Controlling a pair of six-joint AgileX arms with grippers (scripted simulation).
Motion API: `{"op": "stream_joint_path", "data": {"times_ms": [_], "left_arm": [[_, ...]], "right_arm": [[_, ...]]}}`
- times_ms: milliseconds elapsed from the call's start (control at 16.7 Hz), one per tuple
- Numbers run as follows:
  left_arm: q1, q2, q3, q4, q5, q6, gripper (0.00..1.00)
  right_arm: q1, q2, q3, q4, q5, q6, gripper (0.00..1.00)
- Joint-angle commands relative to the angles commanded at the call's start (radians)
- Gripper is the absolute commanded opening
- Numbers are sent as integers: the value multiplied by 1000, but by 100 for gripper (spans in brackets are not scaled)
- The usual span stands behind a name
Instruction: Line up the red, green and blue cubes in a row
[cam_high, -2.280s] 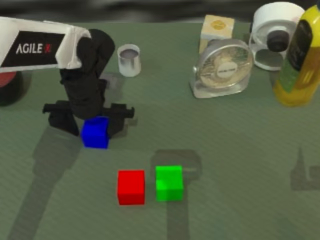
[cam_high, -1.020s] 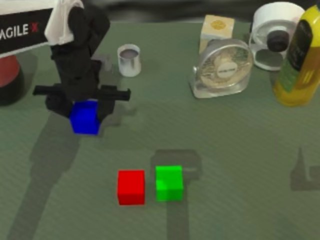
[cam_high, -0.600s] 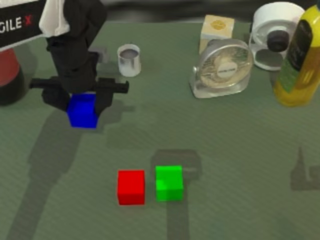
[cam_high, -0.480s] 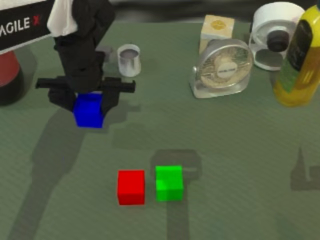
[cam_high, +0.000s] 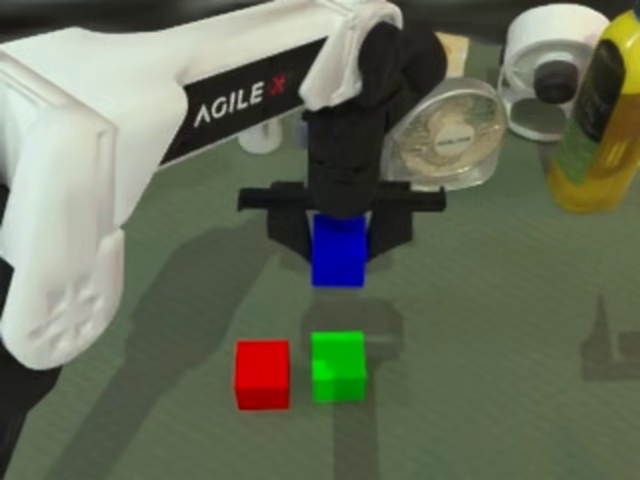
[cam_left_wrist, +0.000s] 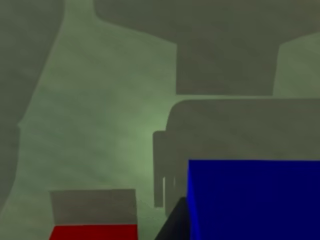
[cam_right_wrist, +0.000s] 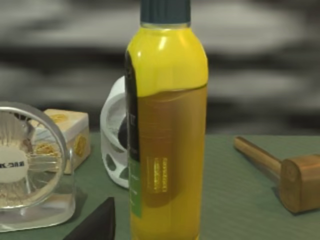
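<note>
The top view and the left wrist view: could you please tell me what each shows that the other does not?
Only the top view shows the green cube, the left arm's gripper shut on the blue cube, held above the table behind the green cube, and the clutter at the back: the yellow bottle and the round clear fan. Only the left wrist view shows the blue cube close up, filling one corner. Both show the blue cube, the red cube and the green table.
</note>
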Motion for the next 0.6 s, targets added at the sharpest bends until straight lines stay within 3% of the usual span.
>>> {"op": "stream_joint_path", "data": {"times_ms": [300, 600], "left_arm": [[-214, 74, 167, -83, -4, -256, 0], [-257, 88, 201, -99, -5, -301, 0]], "right_arm": [[0, 0, 0, 0, 0, 0, 100], [0, 0, 0, 0, 0, 0, 100]]}}
